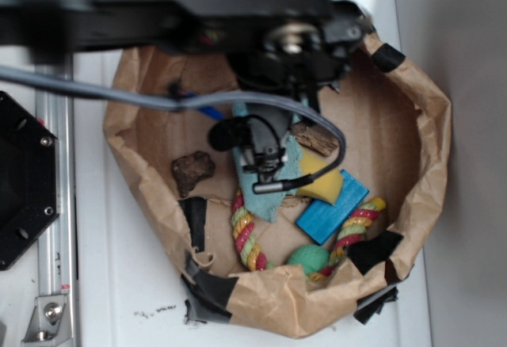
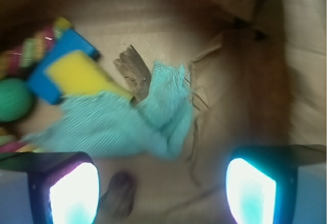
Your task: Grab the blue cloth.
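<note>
The blue cloth is a pale aqua terry towel with a fine looped weave, rumpled and folded over on itself. It lies on the floor of a brown paper bag with rolled-down walls, which stands on the white desk. In the exterior view its long axis runs from the bag's far side toward the near side, ending in a point by the striped rope ring.

From the left in that view: a dark brown lump sits apart from the cloth, then the cloth, then a yellow sponge touching its right edge, then a bright blue block. A green ball rests inside the rope ring.

The pincer hangs above the cloth with its pads spread wide, holding nothing. Bare bag floor lies open at the far right.
</note>
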You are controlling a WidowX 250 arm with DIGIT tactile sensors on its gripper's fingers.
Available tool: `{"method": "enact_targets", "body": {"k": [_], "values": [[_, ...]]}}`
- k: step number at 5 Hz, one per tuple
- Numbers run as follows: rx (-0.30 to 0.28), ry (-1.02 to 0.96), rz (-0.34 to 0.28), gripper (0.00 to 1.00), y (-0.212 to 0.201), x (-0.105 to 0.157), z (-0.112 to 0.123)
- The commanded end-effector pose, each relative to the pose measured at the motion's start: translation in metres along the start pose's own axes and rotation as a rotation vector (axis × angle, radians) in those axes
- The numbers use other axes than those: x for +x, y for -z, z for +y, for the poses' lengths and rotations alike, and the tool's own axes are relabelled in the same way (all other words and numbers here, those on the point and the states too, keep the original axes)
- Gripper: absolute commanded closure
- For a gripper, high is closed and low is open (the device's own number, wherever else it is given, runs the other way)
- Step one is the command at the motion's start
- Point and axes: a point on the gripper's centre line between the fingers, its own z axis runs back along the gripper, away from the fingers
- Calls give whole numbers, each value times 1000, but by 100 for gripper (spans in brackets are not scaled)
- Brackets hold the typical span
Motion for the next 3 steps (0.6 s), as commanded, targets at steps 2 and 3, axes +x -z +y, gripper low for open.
{"method": "enact_targets", "body": {"k": [2, 3], "values": [[125, 235, 81, 0, 59, -6, -7], [94, 156, 107, 0, 70, -8, 14]]}}
